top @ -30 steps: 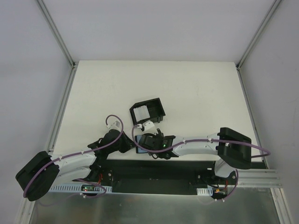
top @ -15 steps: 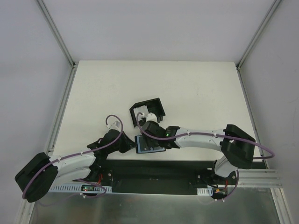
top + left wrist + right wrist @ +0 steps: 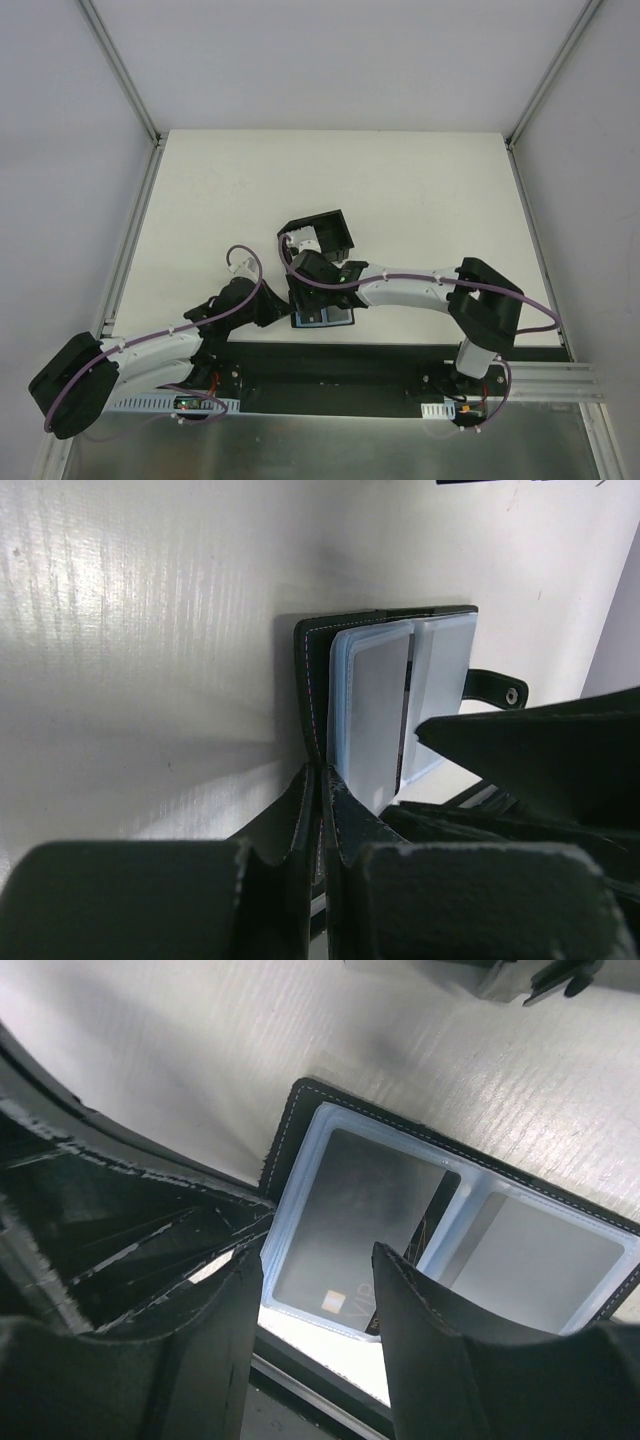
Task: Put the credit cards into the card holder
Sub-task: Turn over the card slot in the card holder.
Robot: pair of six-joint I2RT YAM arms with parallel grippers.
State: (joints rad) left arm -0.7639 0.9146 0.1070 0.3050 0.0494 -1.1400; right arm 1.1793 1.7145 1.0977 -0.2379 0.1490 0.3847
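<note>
The card holder (image 3: 325,317) lies open near the table's front edge, its bluish-grey sleeves up. My left gripper (image 3: 284,311) is shut on its left black cover, seen pinched between the jaws in the left wrist view (image 3: 322,776). The snap tab (image 3: 498,689) sticks out on the far side. My right gripper (image 3: 306,290) hovers open and empty just above the holder's left half (image 3: 315,1255). A greyish card with a chip (image 3: 355,1230) sits inside the left sleeve. Pale credit cards (image 3: 301,240) show inside the black box.
The black open-topped walled box (image 3: 334,228) stands just behind the card holder, close to my right wrist. The dark strip with the arm bases (image 3: 330,365) runs right in front of the holder. White table (image 3: 400,190) stretches behind and to both sides.
My right gripper lifted off the card holder and moved back and left toward the box; its arm swung left. The holder's bluish inside now shows. The left gripper kept its hold.
</note>
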